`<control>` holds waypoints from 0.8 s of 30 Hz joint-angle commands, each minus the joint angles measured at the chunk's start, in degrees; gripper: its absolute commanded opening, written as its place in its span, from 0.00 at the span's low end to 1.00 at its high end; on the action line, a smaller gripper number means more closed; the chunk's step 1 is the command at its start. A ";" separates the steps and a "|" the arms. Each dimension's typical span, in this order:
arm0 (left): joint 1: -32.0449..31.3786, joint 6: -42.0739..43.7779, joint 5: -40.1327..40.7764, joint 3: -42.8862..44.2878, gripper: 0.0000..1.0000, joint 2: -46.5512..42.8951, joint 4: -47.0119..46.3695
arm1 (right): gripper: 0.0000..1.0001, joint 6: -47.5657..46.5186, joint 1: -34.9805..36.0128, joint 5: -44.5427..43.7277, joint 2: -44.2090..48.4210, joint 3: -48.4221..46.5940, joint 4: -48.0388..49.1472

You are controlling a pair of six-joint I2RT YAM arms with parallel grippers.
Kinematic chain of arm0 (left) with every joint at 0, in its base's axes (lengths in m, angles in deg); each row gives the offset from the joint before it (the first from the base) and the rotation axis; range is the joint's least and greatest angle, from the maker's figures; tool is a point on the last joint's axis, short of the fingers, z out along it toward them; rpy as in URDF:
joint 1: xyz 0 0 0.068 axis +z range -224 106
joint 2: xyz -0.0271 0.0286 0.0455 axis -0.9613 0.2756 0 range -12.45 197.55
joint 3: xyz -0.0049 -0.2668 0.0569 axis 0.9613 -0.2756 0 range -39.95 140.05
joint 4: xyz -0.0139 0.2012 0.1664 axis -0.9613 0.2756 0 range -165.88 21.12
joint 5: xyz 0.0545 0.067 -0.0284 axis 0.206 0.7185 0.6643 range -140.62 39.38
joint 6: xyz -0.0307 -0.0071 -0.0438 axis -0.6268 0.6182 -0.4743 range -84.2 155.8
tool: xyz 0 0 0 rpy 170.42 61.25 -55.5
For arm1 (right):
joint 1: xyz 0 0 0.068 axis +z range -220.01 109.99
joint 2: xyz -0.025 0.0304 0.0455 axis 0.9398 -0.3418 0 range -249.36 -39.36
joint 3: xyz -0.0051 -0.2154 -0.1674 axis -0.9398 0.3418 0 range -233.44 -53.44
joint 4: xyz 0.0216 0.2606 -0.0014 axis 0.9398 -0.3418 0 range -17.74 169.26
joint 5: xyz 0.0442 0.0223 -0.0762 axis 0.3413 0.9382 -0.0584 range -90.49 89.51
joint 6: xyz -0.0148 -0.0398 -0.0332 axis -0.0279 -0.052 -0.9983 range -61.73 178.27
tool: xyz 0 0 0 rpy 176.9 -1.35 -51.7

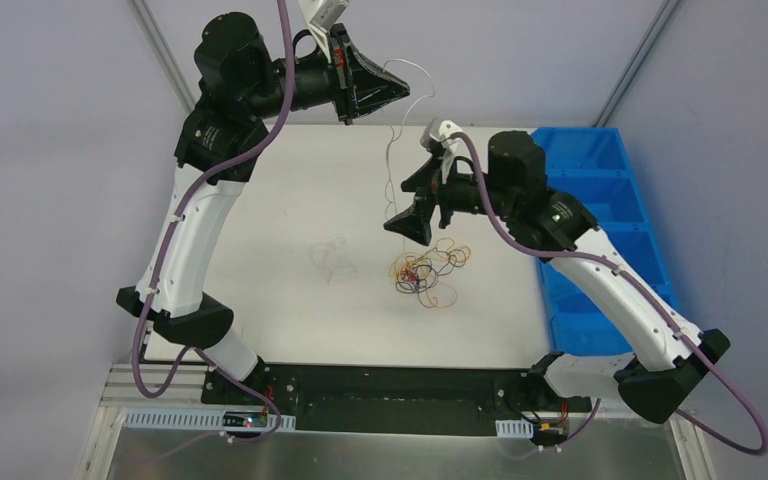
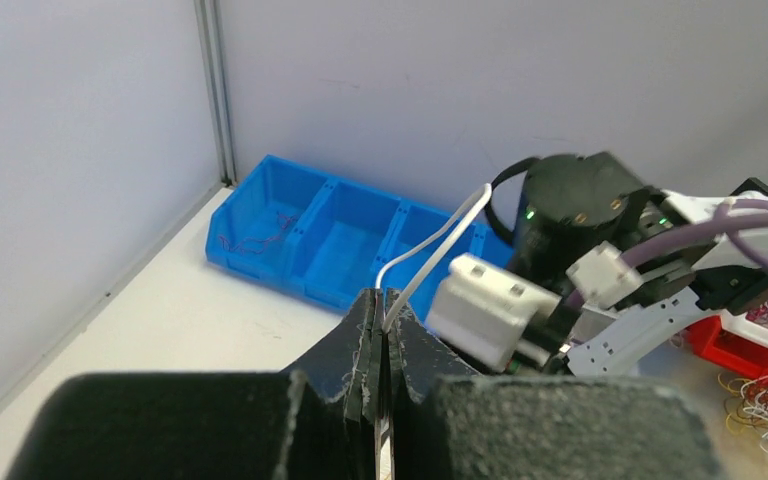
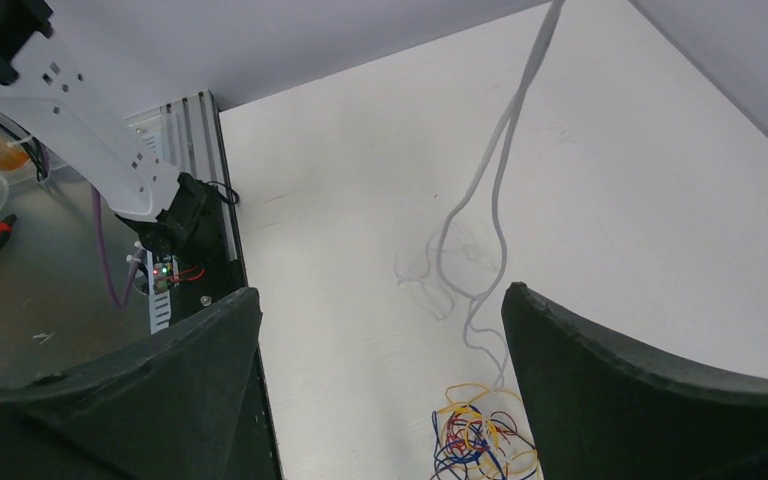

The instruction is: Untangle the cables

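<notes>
Cables (image 1: 430, 272) lie in a small coloured clump at the centre-right of the overhead view. One white strand (image 2: 440, 235) of them is pinched in the left gripper (image 2: 382, 300), whose fingers are pressed together on it near the top of that view. From there the strand hangs in a loose wavy line down to the clump. The right gripper (image 3: 380, 290) has its fingers spread wide and holds nothing. It hovers well above the clump's upper left edge, and in its own camera the white strand shows between the fingers.

The step in hand looks like drawing the white strand free. To do it well, I judge that the right fingers should come down beside the point where the strand enters the clump and pin the coloured loops while the left arm lifts slowly. A quick pull would likely drag the whole clump up or tighten a knot.

The table (image 1: 290, 200) is a plain white board that looks smooth, so the clump will probably slide easily. A blue bin (image 1: 600, 170) with compartments sits along its right edge in the overhead view — pale grey walls close the far side.
</notes>
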 commanded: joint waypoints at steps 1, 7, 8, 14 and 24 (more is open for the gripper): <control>0.24 -1.67 0.44 -0.14 0.00 -2.08 -4.20 | 0.94 1.00 1.75 -1.59 -1.26 4.16 10.42; 0.38 -3.10 1.53 -2.39 0.00 -3.50 -5.78 | 0.82 -2.08 6.94 -14.65 -3.53 11.70 24.74; 0.46 -3.28 1.71 -2.65 0.00 -3.58 -5.92 | 0.78 -2.36 7.03 -16.08 -4.30 12.13 26.72; 2.48 -3.07 6.72 -7.89 0.00 -5.93 -6.13 | 0.00 -3.24 7.03 -17.65 -5.79 8.91 24.65; 12.17 -12.34 14.19 -24.19 0.20 -10.33 -7.43 | 0.00 3.07 9.74 -13.75 -16.45 -49.95 -8.56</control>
